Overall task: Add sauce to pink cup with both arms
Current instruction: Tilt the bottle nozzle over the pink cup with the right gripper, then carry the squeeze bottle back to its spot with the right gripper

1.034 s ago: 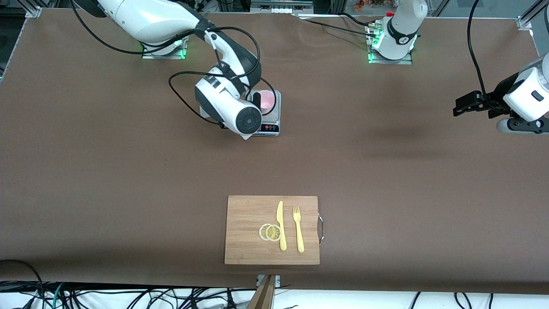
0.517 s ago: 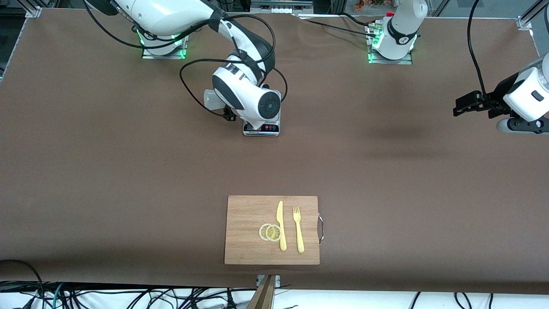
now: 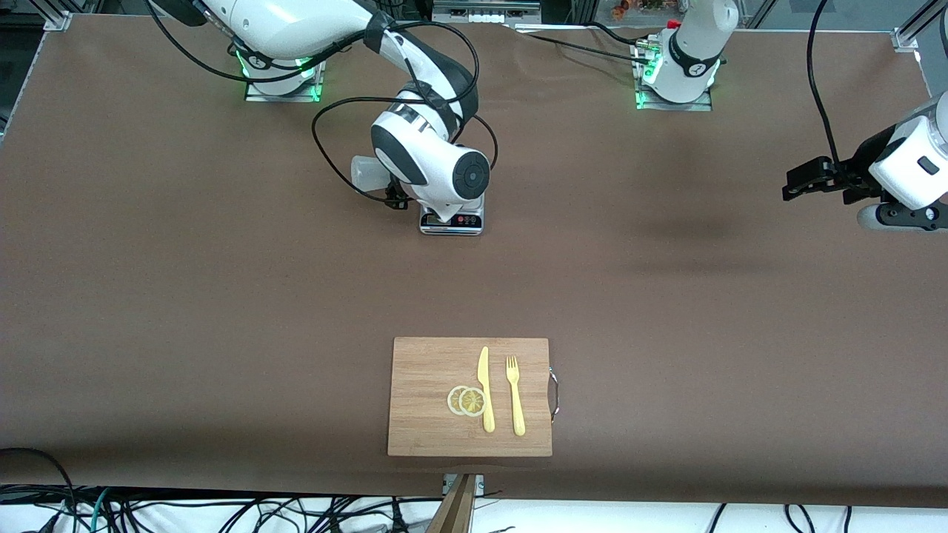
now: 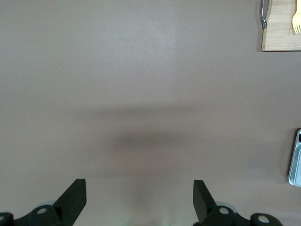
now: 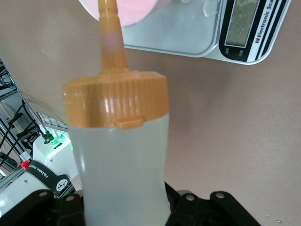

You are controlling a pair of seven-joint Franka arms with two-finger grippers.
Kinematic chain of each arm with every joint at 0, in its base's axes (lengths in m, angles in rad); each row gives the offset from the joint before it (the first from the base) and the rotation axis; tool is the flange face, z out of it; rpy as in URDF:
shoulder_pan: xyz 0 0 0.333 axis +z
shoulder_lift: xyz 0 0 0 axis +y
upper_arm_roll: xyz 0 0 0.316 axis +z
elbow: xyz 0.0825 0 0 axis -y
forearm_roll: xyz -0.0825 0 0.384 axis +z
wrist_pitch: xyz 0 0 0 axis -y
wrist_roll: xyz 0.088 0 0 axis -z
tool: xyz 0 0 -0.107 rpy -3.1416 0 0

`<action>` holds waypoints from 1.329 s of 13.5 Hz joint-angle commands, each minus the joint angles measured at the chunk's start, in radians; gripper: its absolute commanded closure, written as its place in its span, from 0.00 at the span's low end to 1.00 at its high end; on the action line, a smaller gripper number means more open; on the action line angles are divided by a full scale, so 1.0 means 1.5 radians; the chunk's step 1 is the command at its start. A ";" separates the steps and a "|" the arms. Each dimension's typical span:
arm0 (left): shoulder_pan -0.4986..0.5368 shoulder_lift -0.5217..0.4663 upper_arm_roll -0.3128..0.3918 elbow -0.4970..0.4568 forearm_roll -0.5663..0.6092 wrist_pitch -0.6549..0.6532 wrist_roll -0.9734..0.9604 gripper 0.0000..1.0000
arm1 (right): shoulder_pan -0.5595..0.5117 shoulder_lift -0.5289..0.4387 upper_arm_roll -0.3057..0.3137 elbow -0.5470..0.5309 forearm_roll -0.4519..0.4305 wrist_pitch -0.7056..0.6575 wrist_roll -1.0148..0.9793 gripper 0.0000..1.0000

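A wide desk point(image 3: 222, 311) covered in plain brown paper fills the scene under even light, with soft shadows toward the left arm's end. Aluminium frame posts point(image 3: 907, 33) stand at its corners. Black cables point(image 3: 222, 511) lie tangled on the white floor along its near edge.

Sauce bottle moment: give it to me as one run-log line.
right gripper: shut on sauce bottle, nozzle tipped at pink cup on scale | left gripper: open, waiting over bare table
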 commanded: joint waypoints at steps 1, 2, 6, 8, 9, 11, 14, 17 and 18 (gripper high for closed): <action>0.005 0.010 -0.003 0.021 0.008 -0.011 0.015 0.00 | -0.005 -0.011 0.011 -0.002 -0.011 -0.010 0.002 1.00; 0.005 0.011 -0.003 0.021 0.008 -0.011 0.015 0.00 | -0.015 -0.011 0.012 -0.002 -0.009 -0.010 -0.008 1.00; 0.005 0.011 -0.003 0.021 0.008 -0.011 0.015 0.00 | -0.086 -0.018 0.011 -0.001 0.058 0.036 -0.111 1.00; 0.005 0.011 -0.003 0.021 0.008 -0.011 0.015 0.00 | -0.135 -0.030 0.009 -0.003 0.101 0.069 -0.176 1.00; 0.004 0.010 -0.003 0.021 0.008 -0.011 0.015 0.00 | -0.167 -0.033 0.008 -0.004 0.134 0.080 -0.207 1.00; 0.004 0.011 -0.003 0.021 0.008 -0.011 0.015 0.00 | -0.228 -0.035 -0.008 -0.004 0.215 0.119 -0.302 1.00; 0.005 0.011 -0.002 0.021 0.008 -0.011 0.015 0.00 | -0.262 -0.037 -0.114 -0.005 0.404 0.130 -0.449 1.00; 0.002 0.011 -0.003 0.022 0.008 -0.010 0.011 0.00 | -0.307 -0.033 -0.197 -0.024 0.574 0.123 -0.599 1.00; -0.001 0.011 -0.003 0.025 0.008 -0.011 0.009 0.00 | -0.325 -0.031 -0.213 -0.034 0.616 0.119 -0.643 1.00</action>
